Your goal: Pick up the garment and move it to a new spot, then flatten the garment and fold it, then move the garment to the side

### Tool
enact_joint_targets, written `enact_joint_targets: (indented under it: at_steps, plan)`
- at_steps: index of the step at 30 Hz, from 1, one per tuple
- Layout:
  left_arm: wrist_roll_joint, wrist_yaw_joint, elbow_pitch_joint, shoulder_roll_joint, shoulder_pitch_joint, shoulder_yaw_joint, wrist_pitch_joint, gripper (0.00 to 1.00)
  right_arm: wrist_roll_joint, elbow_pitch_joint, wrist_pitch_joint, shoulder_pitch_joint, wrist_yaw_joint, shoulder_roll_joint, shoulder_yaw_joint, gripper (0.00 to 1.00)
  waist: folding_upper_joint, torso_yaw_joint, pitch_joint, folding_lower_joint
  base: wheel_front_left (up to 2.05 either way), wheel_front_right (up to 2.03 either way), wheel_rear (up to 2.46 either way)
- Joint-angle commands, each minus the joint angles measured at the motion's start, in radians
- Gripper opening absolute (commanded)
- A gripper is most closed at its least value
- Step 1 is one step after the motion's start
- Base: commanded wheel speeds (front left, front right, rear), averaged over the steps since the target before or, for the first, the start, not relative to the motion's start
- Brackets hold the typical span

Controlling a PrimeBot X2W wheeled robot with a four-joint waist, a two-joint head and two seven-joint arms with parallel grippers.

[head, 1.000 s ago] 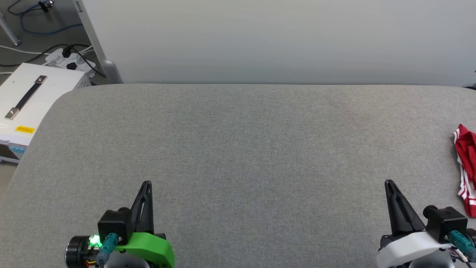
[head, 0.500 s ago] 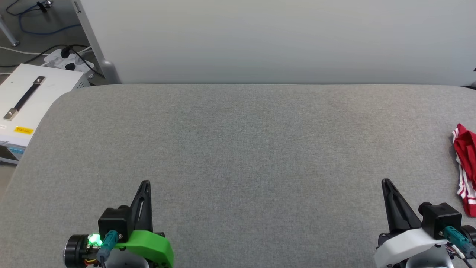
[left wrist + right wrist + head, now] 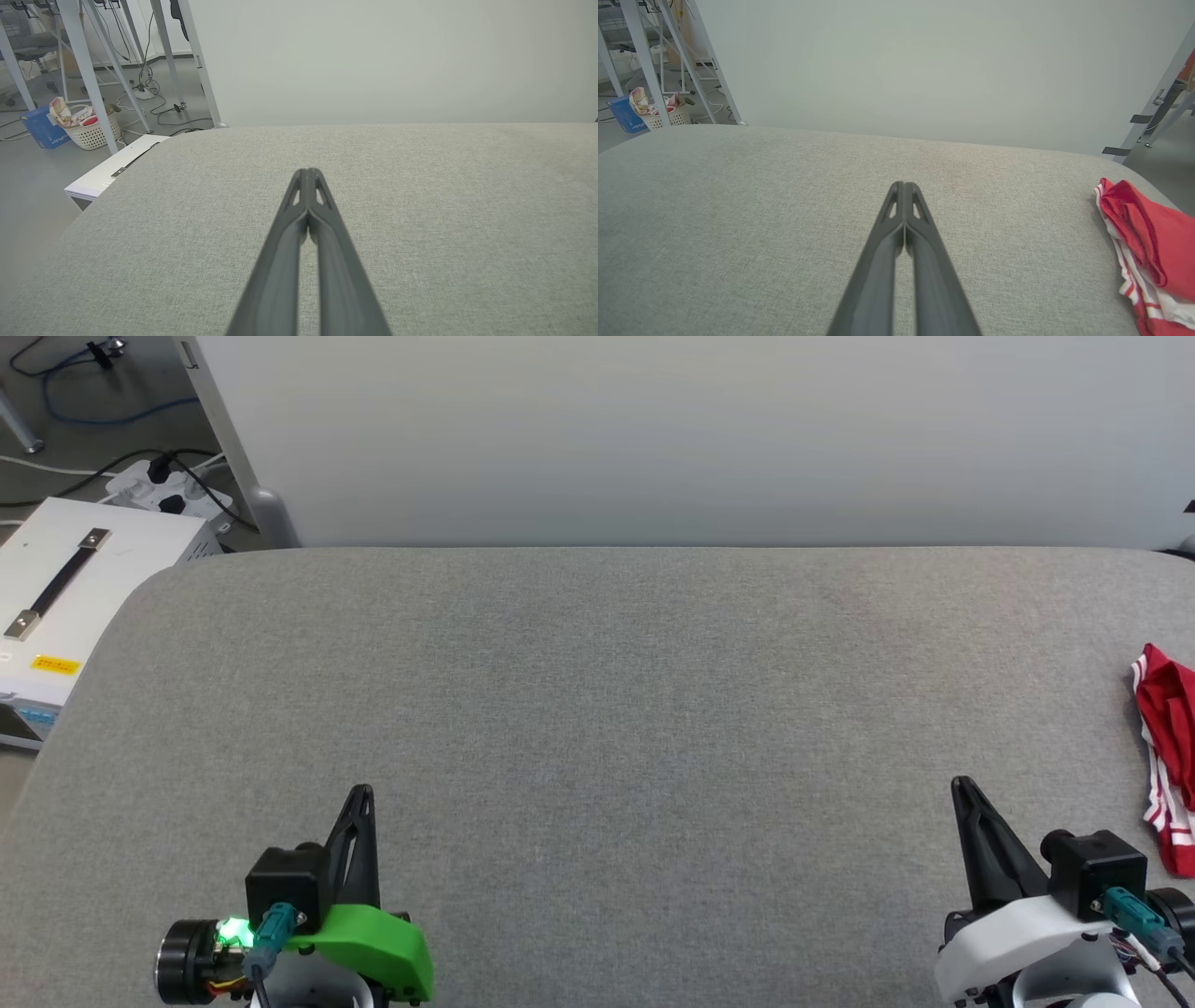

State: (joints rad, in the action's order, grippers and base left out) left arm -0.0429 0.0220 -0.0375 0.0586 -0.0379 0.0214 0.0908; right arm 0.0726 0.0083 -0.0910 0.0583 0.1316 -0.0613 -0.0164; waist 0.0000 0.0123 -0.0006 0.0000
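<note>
Garment (image 3: 1172, 719) heaped at right edge of table (image 3: 597, 709): thin, limp, probably light. Best pinched at a raised red fold. Left claw (image 3: 362, 793) and right claw (image 3: 960, 786) clenched, empty.

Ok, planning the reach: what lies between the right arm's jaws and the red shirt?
Nothing, just bare grey padding up to the shirt; the right wrist view shows it.
</note>
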Motion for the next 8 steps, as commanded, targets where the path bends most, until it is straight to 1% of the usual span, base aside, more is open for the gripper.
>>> enact_joint_targets:
  at_steps: [1, 8]
  plan:
    - [0.010, -0.006, 0.007, -0.005, 0.021, -0.005, -0.005, 0.00, -0.015, -0.005, 0.006, -0.020, -0.001, 0.003, 0.003, 0.00, 0.0000, 0.000, 0.000, 0.0000, 0.00, 0.00, 0.00]
    - [0.015, -0.008, 0.012, -0.006, 0.024, -0.007, -0.018, 0.00, -0.024, -0.006, 0.020, -0.026, -0.001, 0.005, 0.005, 0.00, 0.0000, -0.002, 0.000, 0.0000, 0.00, 0.00, 0.00]
